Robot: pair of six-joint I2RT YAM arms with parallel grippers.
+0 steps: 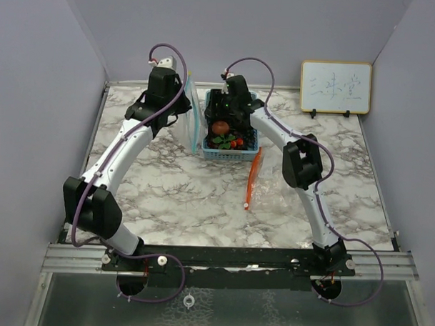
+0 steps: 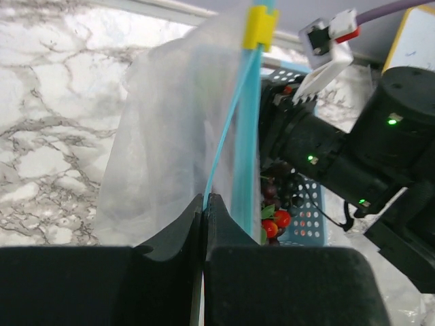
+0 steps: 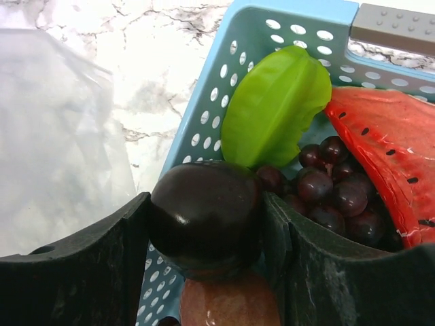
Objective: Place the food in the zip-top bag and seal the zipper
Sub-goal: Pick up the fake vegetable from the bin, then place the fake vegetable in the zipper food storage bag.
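Dark fruit [image 3: 204, 217] and bag [image 2: 170, 136] held
My right claw [image 3: 207, 234] squeezed the fruit; my left claw [image 2: 205, 204] pinched the bag's edge.

We read this as a lab robot cell. Plain grey partition walls [image 1: 41, 92] box in a marble-print table [image 1: 180, 197]. The left arm [image 1: 121, 156] and right arm [image 1: 301, 162] are bolted to an aluminium rail [image 1: 71, 256]. A small whiteboard [image 1: 335, 86] is propped at the back.
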